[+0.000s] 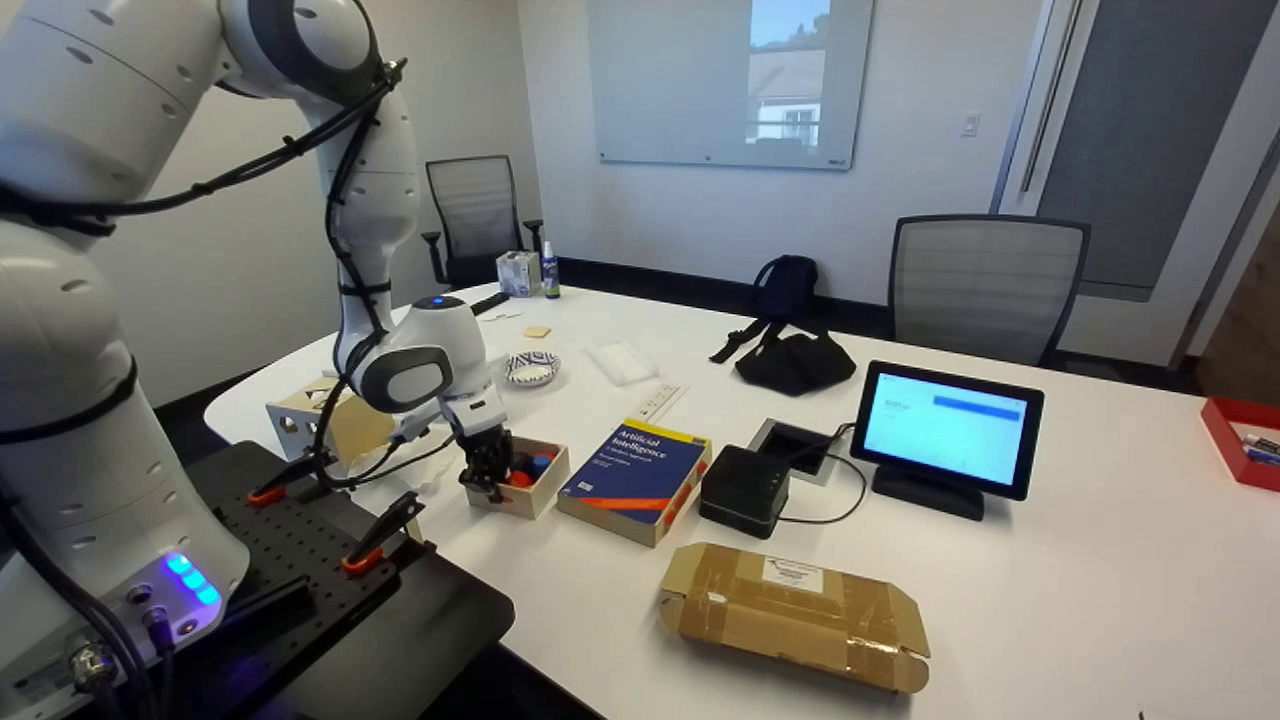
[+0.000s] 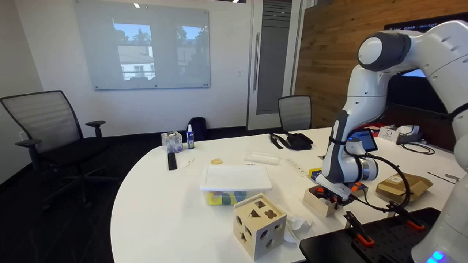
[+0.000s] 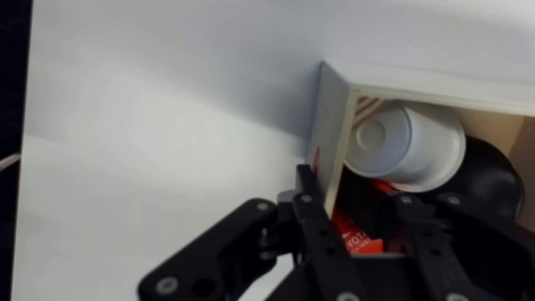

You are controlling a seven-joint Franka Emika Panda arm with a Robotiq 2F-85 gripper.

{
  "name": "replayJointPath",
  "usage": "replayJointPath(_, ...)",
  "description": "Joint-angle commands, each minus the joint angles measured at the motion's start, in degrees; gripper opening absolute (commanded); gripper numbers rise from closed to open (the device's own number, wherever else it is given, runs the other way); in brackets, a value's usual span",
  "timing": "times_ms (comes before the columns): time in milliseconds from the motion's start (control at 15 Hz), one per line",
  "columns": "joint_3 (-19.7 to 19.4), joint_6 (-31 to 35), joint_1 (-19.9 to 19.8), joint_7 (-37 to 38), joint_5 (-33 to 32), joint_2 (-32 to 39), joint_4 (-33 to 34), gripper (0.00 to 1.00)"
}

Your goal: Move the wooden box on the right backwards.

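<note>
The wooden box (image 1: 549,484) is small, low and light wood. It stands on the white table beside the book and also shows in an exterior view (image 2: 317,202) and the wrist view (image 3: 430,89). It holds a white cup (image 3: 411,144), a dark round thing (image 3: 495,177) and a red thing with white lettering (image 3: 355,234). My gripper (image 3: 347,190) is low at the box, with one finger outside a side wall and the other inside. The wall lies between the fingers with a gap, so it looks open. The inner fingertip is hard to make out against dark contents. Both exterior views show the gripper (image 1: 484,480) (image 2: 338,197).
A blue-and-yellow book (image 1: 635,475) lies close beside the box. A black device (image 1: 745,490), a screen (image 1: 950,430) and a brown cardboard package (image 1: 800,615) lie further along. A pale shape-sorter cube (image 2: 259,226), crumpled paper (image 2: 298,224) and a lidded bin (image 2: 236,179) stand on the opposite side.
</note>
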Motion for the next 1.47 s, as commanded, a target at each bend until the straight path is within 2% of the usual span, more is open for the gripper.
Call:
replayJointPath(0, 1.76, 1.7, -1.42, -2.67, 1.65, -0.23, 0.26, 0.0)
replayJointPath(533, 3.08, 3.32, 0.65, -7.03, 2.18, -5.27, -0.25, 0.02)
replayJointPath(733, 2.7, -0.22, 1.73, -8.9, 2.29, -6.44, 2.17, 0.02)
replayJointPath(1067, -0.89, -11.13, 4.48, -13.44, 1.99, -5.5, 12.31, 0.02)
replayJointPath(1400, -8.32, -24.58, 10.0, -12.13, -0.68, -2.12, 23.82, 0.02)
